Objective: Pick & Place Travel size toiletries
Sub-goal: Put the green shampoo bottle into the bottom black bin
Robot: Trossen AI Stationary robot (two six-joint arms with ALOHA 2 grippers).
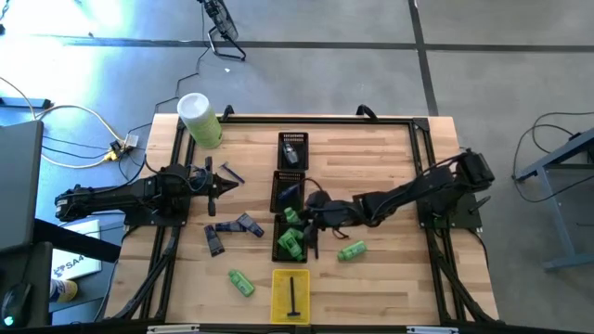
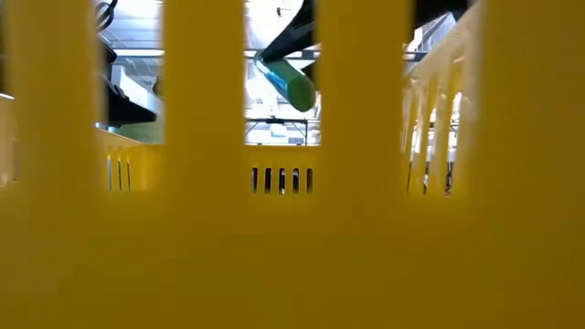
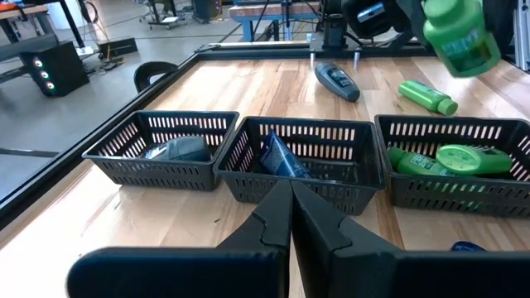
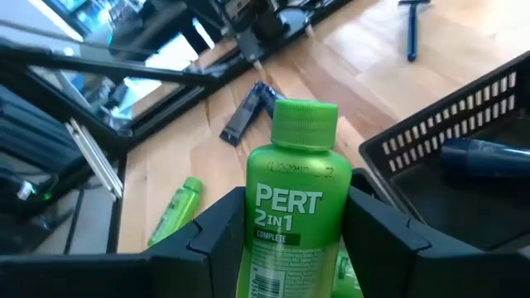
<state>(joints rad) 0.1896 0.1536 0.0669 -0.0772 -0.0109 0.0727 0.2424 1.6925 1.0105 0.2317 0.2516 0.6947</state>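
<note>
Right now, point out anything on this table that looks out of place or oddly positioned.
The big pale-green cylinder with a white top stands upright at the table's far left corner. One small green bottle lies loose left of the yellow tray, another right of the black trays. The low view is almost wholly blocked by yellow slats.

Left end effector (image 3: 291,217) pinched together — three black baskets (image 3: 302,157) ahead, seemingly part-filled.

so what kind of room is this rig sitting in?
Likely a robotics lab or workshop. The wooden table stands on a bare concrete floor with loose cables running across it. Beyond the table the left wrist view shows workbenches and rolling equipment.
</note>
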